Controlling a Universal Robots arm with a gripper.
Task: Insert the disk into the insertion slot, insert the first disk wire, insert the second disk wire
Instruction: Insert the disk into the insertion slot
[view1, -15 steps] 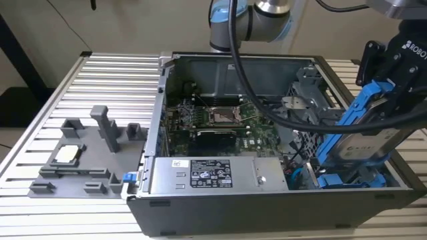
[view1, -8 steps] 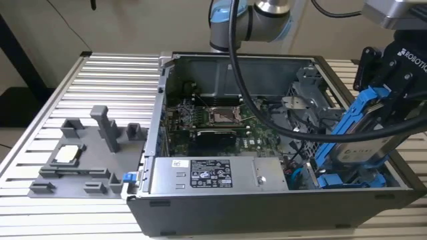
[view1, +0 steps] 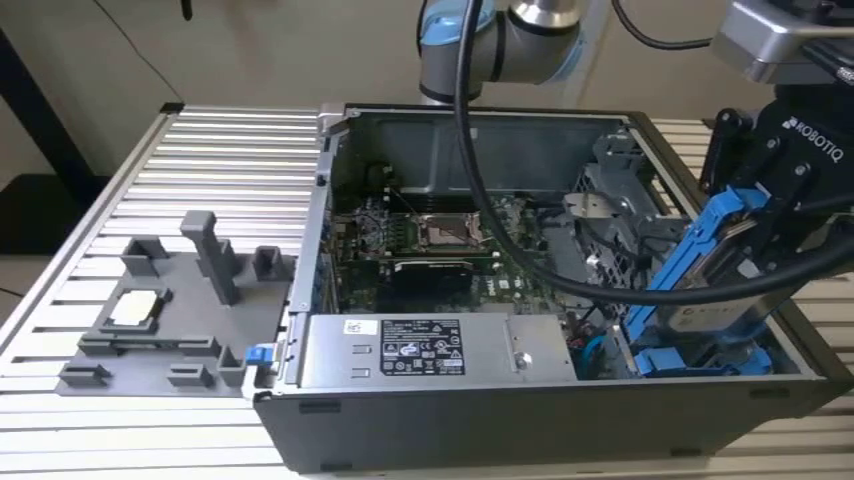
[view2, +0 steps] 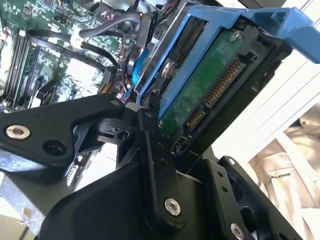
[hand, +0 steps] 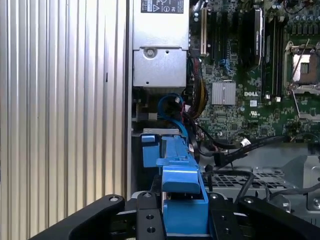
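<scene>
A ribbed metal table (view1: 160, 160) is standing in front of a plain tan wall (view1: 267, 50). An open computer case (view1: 534, 425) is lying on it, and a grey plastic holder (view1: 187, 335) with little posts is sitting beside the case, toward the exterior view's left. The robot arm (view1: 501, 40) is reaching over the back of the case. The exterior view is showing the whole case from outside, with a green board (view1: 427, 235) in the middle and a silver box (view1: 414, 350) along the near wall. The first wrist view is looking along the blue frame and is showing a blue cable (hand: 172, 107) looping just past the silver box. The second wrist view is showing the green underside of the disk (view2: 200, 95) and its row of gold pins (view2: 222, 82). The black pincer (view1: 754, 225) is pinching the disk (view1: 705, 275), with one finger (hand: 147, 220) pressing on each side of the blue frame. The disk is hanging tilted over the case end at the exterior view's right, sticking out past the fingers toward more blue plastic (view1: 701, 362) in that corner. I cannot tell if the two are touching.
</scene>
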